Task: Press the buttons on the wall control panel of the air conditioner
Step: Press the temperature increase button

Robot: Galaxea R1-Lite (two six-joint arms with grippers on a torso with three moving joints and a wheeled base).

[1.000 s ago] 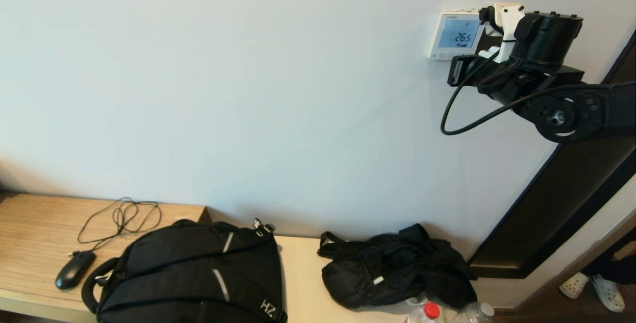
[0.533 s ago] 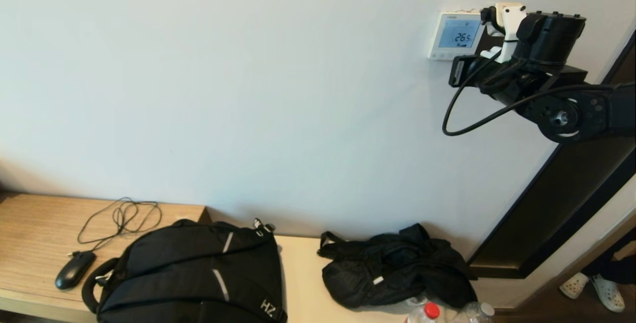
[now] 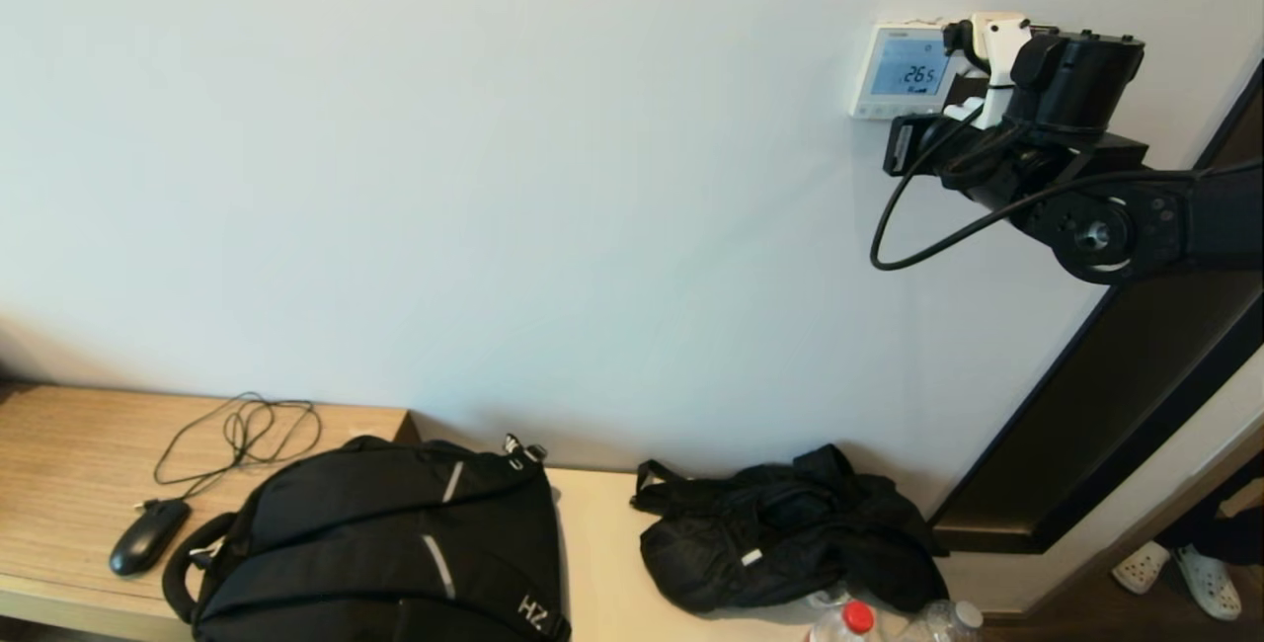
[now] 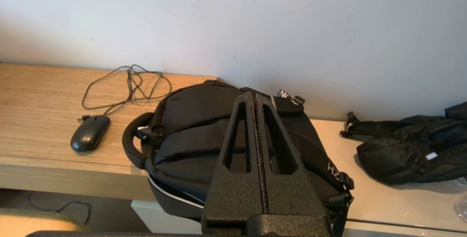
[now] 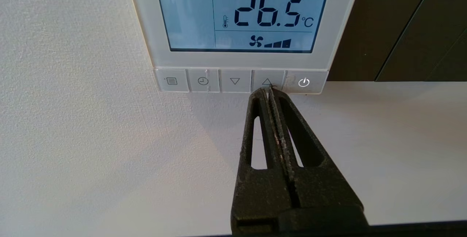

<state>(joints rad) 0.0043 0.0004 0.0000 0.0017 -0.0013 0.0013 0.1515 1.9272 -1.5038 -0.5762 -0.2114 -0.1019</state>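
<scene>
Five buttons (image 5: 240, 81) run along the lower edge of the white wall control panel (image 5: 240, 29), and only the right wrist view shows them apart: menu, clock, down arrow, up arrow, power. There the right gripper (image 5: 269, 90) has its two fingers pressed together, with their joined tip at the lower edge of the up-arrow button (image 5: 267, 81); the power button (image 5: 304, 82) sits just to one side of the tip and the down arrow just to the other. The lit screen (image 5: 240, 14) beyond the tip reads 26.5 °C with a fan symbol.

The head view hides the fingertips behind the wrist of the right arm (image 3: 1066, 128), which is raised to the wall control panel (image 3: 904, 69) on the wall.

The left wrist view shows the left gripper (image 4: 255, 98), fingers also closed together, hanging above a black backpack (image 4: 204, 135), with a mouse (image 4: 90, 138) on the wooden shelf (image 4: 33, 105) to one side.

Against half a second ago, the right arm has shifted slightly leftward; the screen reading is unchanged.
</scene>
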